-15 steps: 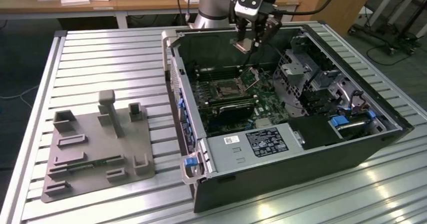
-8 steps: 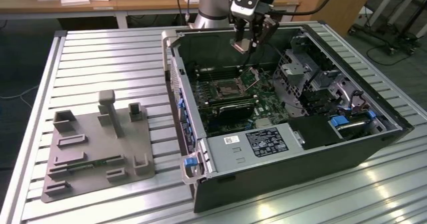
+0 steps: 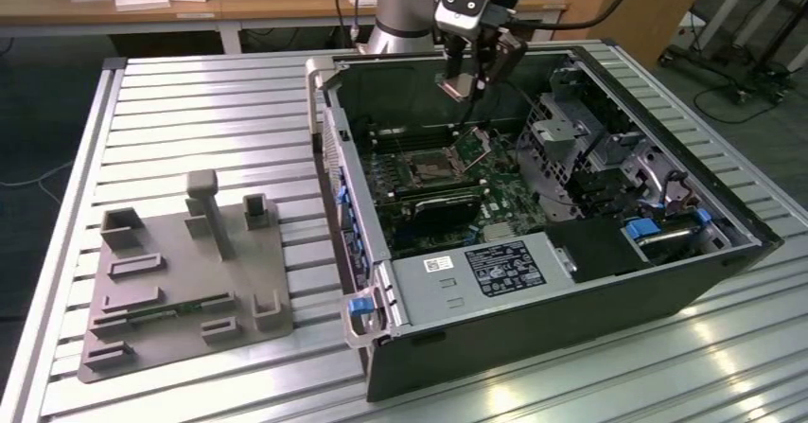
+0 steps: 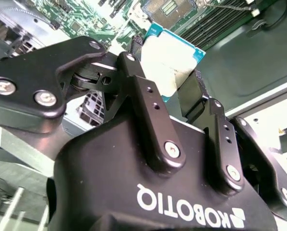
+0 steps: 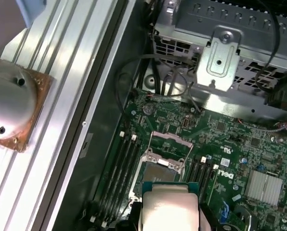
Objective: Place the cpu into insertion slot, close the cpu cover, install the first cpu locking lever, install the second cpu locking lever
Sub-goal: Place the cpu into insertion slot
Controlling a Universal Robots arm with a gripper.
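Surface: slatted metal table (image 3: 215, 120) with a workbench behind it; an open computer case (image 3: 707, 253) lies on the slats.
Landmark: the insertion slot (image 5: 159, 172), a dark square socket on the green motherboard (image 5: 240, 144) inside the case. It looks uncovered and shows no chip in it.
Cover: the cpu cover (image 5: 171, 142) is swung up off the insertion slot. It stands at the slot edge that faces the metal drive cage (image 5: 220, 53).
Jaws: the gripper (image 4: 166, 70) is drawn in narrow on the cpu (image 5: 170, 207), with a finger on each of two opposite edges. The silvery top faces away from the insertion slot.
Where the chip is: above the insertion slot and well apart from it, about level with the case's open rim in the exterior view.
Relation that matters: the insertion slot lies below the jaws, on the side of the chip toward the raised cover. The chip is square, and its edges look somewhat turned from the slot's rim. I cannot tell whether it sits exactly over the slot.
Elsewhere: a grey fixture plate (image 3: 189, 281) rests outside the case, well apart from the insertion slot, toward the exterior view's left.
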